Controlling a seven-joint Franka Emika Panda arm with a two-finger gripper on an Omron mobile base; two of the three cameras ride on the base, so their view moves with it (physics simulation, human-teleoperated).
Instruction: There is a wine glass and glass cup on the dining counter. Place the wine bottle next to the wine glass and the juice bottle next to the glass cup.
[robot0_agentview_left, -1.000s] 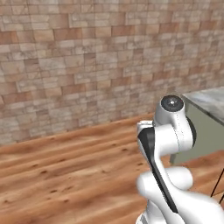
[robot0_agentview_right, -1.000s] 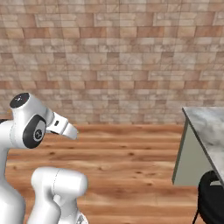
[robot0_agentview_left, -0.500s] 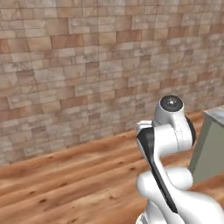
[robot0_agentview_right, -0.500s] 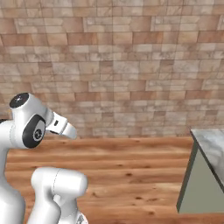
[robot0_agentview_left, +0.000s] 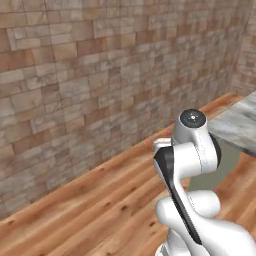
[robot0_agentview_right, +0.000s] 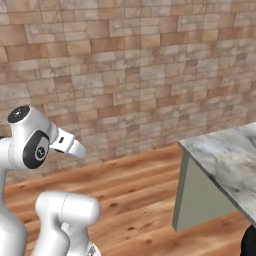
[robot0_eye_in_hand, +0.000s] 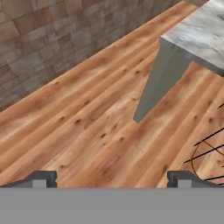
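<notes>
While the arm (robot0_agentview_right: 37, 150) stands folded at the left of the right base view, a brick wall (robot0_agentview_right: 125, 75) spans the background and a wooden floor (robot0_agentview_right: 135, 190) runs below it. To the right, the dining counter (robot0_agentview_right: 230, 160) presents its marble top and plain grey-green end panel (robot0_agentview_right: 197, 205), well apart from the arm. At the lower right, a black stool (robot0_eye_in_hand: 210, 157) stands beside the counter. The gripper (robot0_eye_in_hand: 111, 178) is spread wide and holds nothing, pointing down at bare floor.

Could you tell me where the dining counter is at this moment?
The dining counter fills the right side of the right base view, its grey-green end panel standing on the wooden floor, short of the brick wall.
</notes>
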